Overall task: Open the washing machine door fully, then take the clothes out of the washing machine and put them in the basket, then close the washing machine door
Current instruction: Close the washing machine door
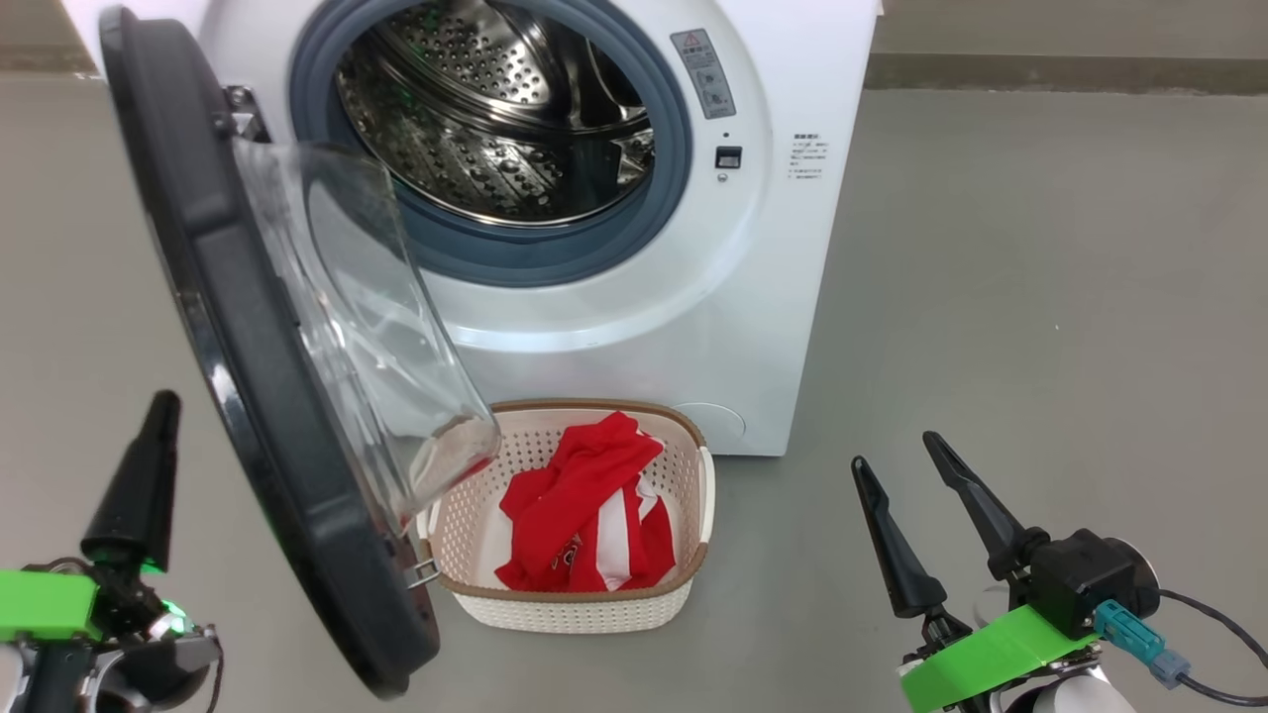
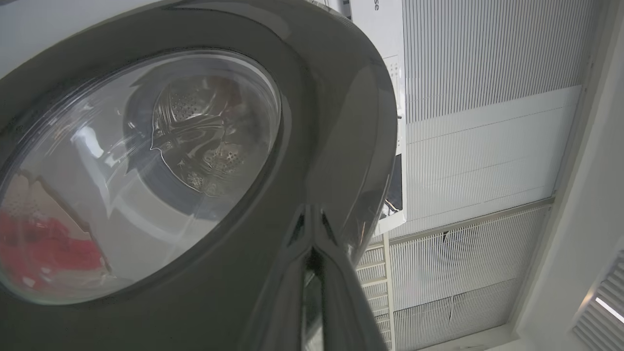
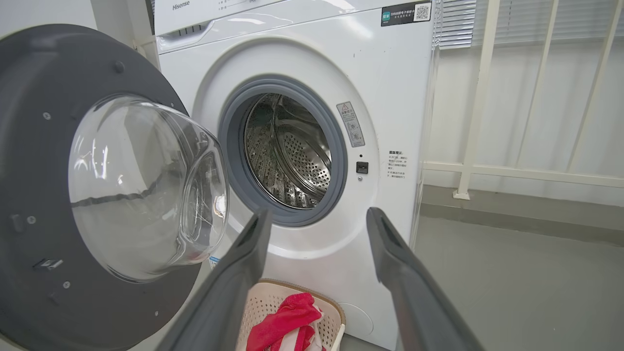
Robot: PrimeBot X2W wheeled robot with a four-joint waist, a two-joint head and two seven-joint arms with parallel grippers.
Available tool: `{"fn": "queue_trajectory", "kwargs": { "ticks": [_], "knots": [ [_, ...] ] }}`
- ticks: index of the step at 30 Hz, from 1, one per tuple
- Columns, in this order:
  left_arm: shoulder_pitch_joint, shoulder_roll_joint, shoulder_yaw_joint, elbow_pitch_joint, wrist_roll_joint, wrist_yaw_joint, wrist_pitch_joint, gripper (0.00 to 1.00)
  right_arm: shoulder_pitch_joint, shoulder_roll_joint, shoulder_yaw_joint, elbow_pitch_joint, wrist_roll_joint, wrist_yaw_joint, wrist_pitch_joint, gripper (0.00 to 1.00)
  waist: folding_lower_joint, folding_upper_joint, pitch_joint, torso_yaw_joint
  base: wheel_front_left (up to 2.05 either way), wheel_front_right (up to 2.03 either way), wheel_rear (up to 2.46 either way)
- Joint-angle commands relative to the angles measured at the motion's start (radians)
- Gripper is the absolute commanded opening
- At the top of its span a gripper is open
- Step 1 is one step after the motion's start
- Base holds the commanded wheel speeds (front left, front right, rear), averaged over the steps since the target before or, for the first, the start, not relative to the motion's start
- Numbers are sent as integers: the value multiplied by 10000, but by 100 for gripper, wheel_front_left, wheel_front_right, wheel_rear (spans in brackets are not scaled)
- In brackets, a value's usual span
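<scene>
The washing machine (image 1: 763, 287) stands with its steel drum (image 1: 495, 119) bare. The washing machine door (image 1: 248, 396) hangs partly swung out towards me, its glass bowl above the basket's left corner. On the floor before the machine sits the basket (image 1: 584, 606), and the red and white clothes (image 1: 580, 495) lie in it. My left gripper (image 1: 163, 401) is shut with nothing in it, just left of the door's outer face; in the left wrist view its tips (image 2: 312, 214) sit close against the door's black rim (image 2: 336, 122). To the basket's right my right gripper (image 1: 894, 451) stands open with nothing between its fingers.
Bare grey floor (image 1: 1050, 297) stretches to the right of the machine. A white railing (image 3: 480, 97) and wall stand behind it on that side. The swung-out door (image 3: 29, 146) blocks the space between my left arm and the basket (image 3: 273, 302).
</scene>
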Motion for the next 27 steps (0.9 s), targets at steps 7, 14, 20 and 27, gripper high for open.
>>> {"fn": "queue_trajectory", "kwargs": {
  "ticks": [7,14,20,27],
  "knots": [
    [-356,183,52,-622,-134,526,333,0,-276,20,287,-243,4,67,-63,100,0,0,184,-418,0,0,0],
    [-666,173,-230,-561,-413,501,222,0,-403,20,236,-315,-60,67,-63,100,0,0,499,-930,0,0,0],
    [-1153,167,-587,-400,-742,376,59,0,-544,20,216,-390,-77,67,-63,100,0,0,857,-1461,0,0,0],
    [-1820,164,-841,-45,-883,309,-237,0,-775,20,193,-526,-58,67,-63,100,0,0,1317,-2206,0,0,0]
  ]
}}
